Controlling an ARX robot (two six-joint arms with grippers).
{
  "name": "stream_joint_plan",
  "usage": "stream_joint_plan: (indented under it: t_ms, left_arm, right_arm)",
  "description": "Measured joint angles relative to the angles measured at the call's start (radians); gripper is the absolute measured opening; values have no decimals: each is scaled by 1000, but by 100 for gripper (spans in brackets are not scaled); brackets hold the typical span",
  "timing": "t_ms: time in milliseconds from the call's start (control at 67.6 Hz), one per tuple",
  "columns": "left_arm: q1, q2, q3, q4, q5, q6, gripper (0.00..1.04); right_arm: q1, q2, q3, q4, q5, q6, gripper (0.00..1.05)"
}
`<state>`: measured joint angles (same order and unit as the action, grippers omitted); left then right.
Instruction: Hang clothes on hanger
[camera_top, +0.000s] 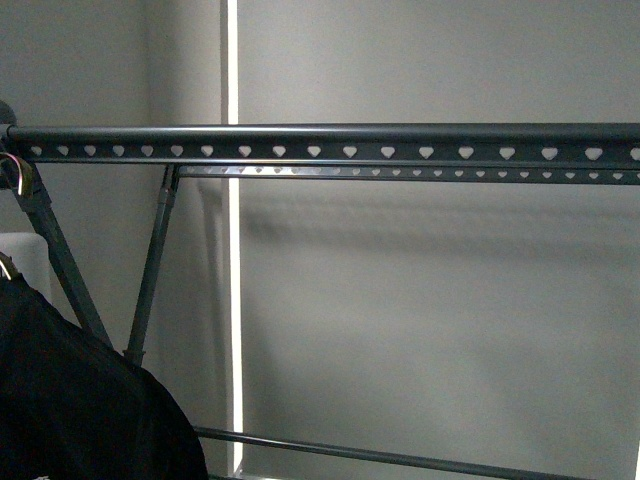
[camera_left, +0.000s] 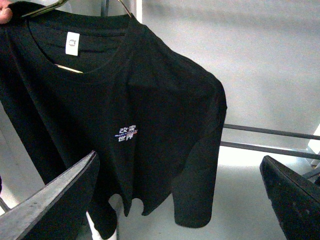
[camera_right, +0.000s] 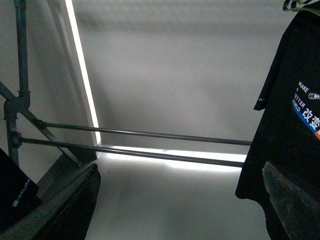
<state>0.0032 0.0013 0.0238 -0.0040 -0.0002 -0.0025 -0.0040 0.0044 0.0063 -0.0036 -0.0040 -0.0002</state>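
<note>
A black T-shirt (camera_left: 150, 100) hangs on a thin clothes hanger (camera_left: 67, 68) in the left wrist view, with a small white print on the chest. My left gripper (camera_left: 179, 156) is open just short of its lower hem and sleeve, holding nothing. In the right wrist view a black T-shirt (camera_right: 285, 125) with "MAKE A BETTER" lettering and a blue bar hangs beside my open, empty right gripper (camera_right: 180, 167). The dark grey rack's rail (camera_top: 350, 150) with heart-shaped holes crosses the front view; black cloth (camera_top: 80, 400) fills its lower left corner.
The rack's crossed legs (camera_top: 150, 270) stand at the left, with low cross bars (camera_right: 150, 134) behind. A hanger hook (camera_top: 18, 170) sits at the rail's left end. More black cloth (camera_right: 15, 195) shows by my right gripper. A grey wall with a bright vertical strip (camera_top: 232, 300) lies behind.
</note>
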Motion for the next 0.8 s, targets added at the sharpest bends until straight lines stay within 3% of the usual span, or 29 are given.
stream_joint_plan:
  t_ms: [237, 311, 355, 488, 636, 725, 799]
  left_arm:
    - [0, 0, 0, 0, 0, 0, 98]
    - [30, 63, 41, -121, 177, 14, 98]
    - [7, 130, 67, -172, 193, 5, 98]
    - [-151, 385, 194, -38, -12, -89, 98]
    - [-211, 718, 462, 137, -282, -331, 98]
    - [-215, 967, 672, 96, -444, -516, 98]
    - [-215, 1102, 790, 29, -509, -622, 98]
  right_arm:
    - [0, 0, 0, 0, 0, 0, 97]
    - [0, 0, 0, 0, 0, 0, 97]
    - [0, 0, 0, 0, -2, 0, 97]
    - [0, 0, 0, 0, 1, 0, 97]
    - [0, 0, 0, 0, 0, 0, 97]
    - [0, 0, 0, 0, 0, 0, 97]
    - [0, 0, 0, 0, 0, 0, 97]
